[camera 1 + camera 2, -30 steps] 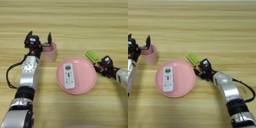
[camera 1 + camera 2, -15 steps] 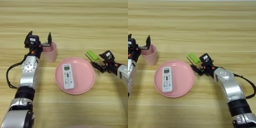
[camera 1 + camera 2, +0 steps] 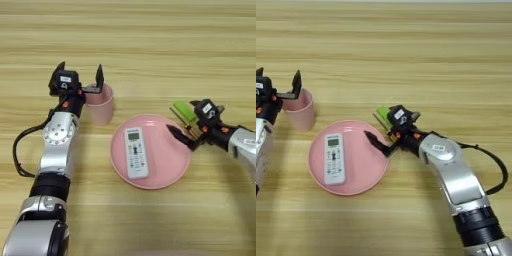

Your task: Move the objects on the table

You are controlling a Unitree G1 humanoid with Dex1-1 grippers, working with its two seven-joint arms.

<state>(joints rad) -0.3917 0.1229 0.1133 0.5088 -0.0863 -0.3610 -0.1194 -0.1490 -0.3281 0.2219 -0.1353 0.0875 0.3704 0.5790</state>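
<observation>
Pink cup (image 3: 100, 104) upright; white remote (image 3: 135, 153) flat — screwdriver (image 3: 181, 122) beside.

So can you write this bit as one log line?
left end effector: open at pink cup | right end effector: by screwdriver | remote: on plate

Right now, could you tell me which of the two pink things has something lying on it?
The large round pink plate: the white remote lies flat on it. The pink cup stands apart, beside the left gripper.

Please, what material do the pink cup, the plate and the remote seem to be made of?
The pink cup looks like matte plastic: thin rim, even colour. The plate seems smooth plastic or melamine, with a faint sheen. The remote appears to be hard white plastic, with a small screen and buttons.
</observation>
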